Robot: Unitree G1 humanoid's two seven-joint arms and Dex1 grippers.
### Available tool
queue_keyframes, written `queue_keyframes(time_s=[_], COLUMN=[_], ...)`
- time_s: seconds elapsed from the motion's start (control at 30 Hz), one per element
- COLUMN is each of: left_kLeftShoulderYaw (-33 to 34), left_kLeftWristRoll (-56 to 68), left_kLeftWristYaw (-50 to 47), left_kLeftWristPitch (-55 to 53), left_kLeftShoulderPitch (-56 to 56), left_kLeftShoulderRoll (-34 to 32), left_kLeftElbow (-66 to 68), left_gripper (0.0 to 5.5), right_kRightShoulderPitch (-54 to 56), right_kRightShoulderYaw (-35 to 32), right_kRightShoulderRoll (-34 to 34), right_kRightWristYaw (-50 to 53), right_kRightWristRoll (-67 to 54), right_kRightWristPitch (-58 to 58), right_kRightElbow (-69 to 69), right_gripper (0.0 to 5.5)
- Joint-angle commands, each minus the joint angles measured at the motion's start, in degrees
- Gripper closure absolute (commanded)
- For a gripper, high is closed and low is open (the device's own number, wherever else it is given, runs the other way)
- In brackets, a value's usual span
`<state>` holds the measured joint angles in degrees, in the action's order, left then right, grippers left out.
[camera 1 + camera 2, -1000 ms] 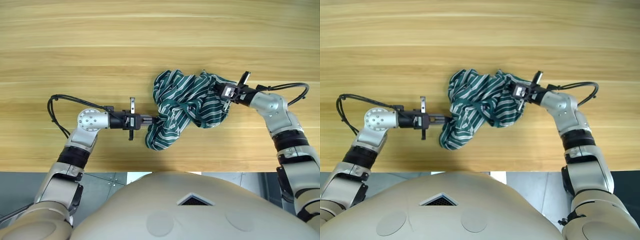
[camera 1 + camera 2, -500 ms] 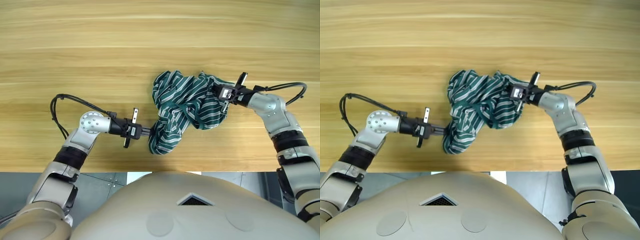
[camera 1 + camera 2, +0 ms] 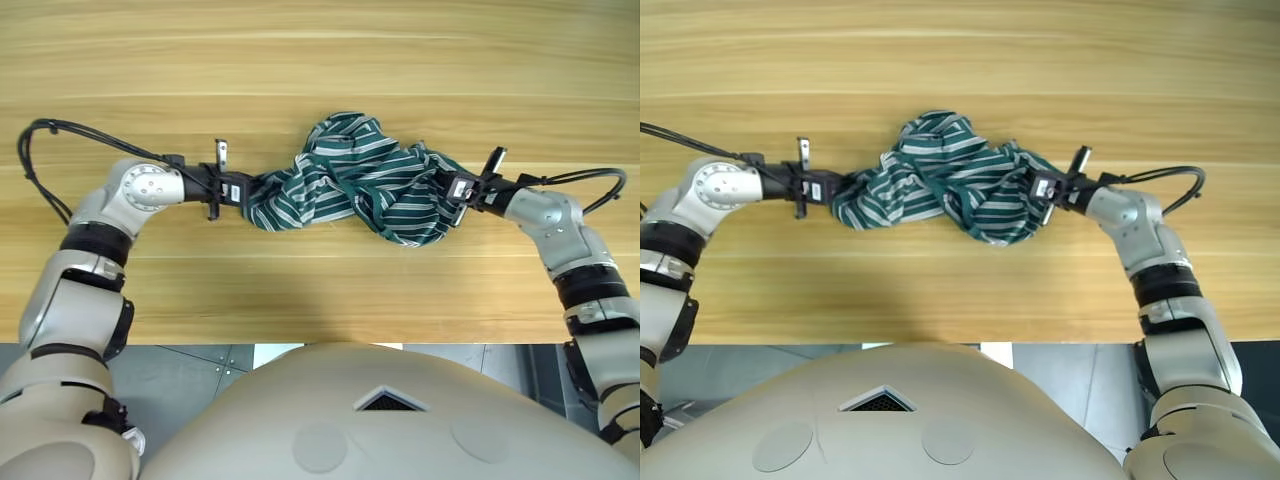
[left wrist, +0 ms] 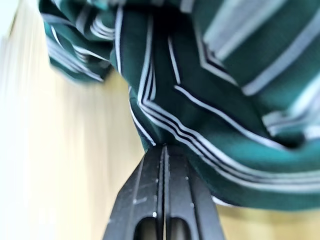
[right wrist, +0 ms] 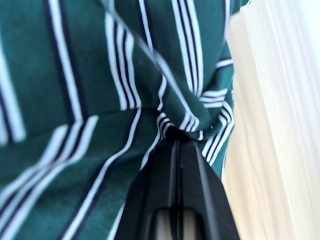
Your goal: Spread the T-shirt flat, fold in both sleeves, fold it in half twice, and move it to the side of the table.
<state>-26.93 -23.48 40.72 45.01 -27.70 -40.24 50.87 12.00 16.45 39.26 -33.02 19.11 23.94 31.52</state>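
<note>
Now the left gripper (image 3: 250,190) sits well out to its own side and farther from the robot than a second ago, when it held the near, low end of the bundle. Its fingers (image 4: 147,200) are pressed together on a fold of the T-shirt (image 3: 350,190), with striped cloth pinched right at their tips. The right gripper (image 3: 447,190) has drifted only a little, outward and toward the robot, and is likewise clamped on cloth at the opposite end. The shirt, which lay as a tall crumpled knot between the two tools, now lies drawn out into a long, twisted band on the table (image 3: 300,60), running from one pinch to the other, with a raised hump just past the middle.

By my reading, this is the start of the spreading step: the cloth is stretched sideways but remains bunched and twisted, nowhere near flat. No sleeve can be picked out yet, so the folds look a good way off.
</note>
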Motion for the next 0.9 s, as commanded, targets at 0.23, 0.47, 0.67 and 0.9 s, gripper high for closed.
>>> queue_keyframes(time_s=[0.23, 0.47, 0.67, 0.9], left_kLeftShoulderYaw=[-5.23, -3.76, 2.23, 18.87], left_kLeftWristRoll=[-13.83, -13.74, -7.84, 12.15], left_kLeftWristYaw=[-18.28, -24.22, -23.54, -2.56], left_kLeftWristPitch=[-10.02, -14.15, -10.62, -7.37], left_kLeftShoulderPitch=[-10.87, -13.36, -15.73, -17.68], left_kLeftShoulderRoll=[0.01, 1.37, 3.29, 3.17], left_kLeftElbow=[21.34, 25.59, 25.02, 23.33], left_gripper=[5.46, 5.46, 5.46, 5.46], right_kRightShoulderPitch=[-1.3, 1.21, 3.29, 3.31], right_kRightShoulderYaw=[-0.62, -0.44, 1.08, 2.57], right_kRightShoulderRoll=[2.63, 2.43, 0.67, -0.37], right_kRightWristYaw=[0.04, 0.11, 0.64, -0.14], right_kRightWristRoll=[1.12, 0.93, 1.18, 0.89], right_kRightWristPitch=[-2.56, -1.82, -0.74, -0.41], right_kRightElbow=[6.9, 10.78, 11.86, 9.83], right_gripper=[5.5, 5.5, 5.5, 5.5])
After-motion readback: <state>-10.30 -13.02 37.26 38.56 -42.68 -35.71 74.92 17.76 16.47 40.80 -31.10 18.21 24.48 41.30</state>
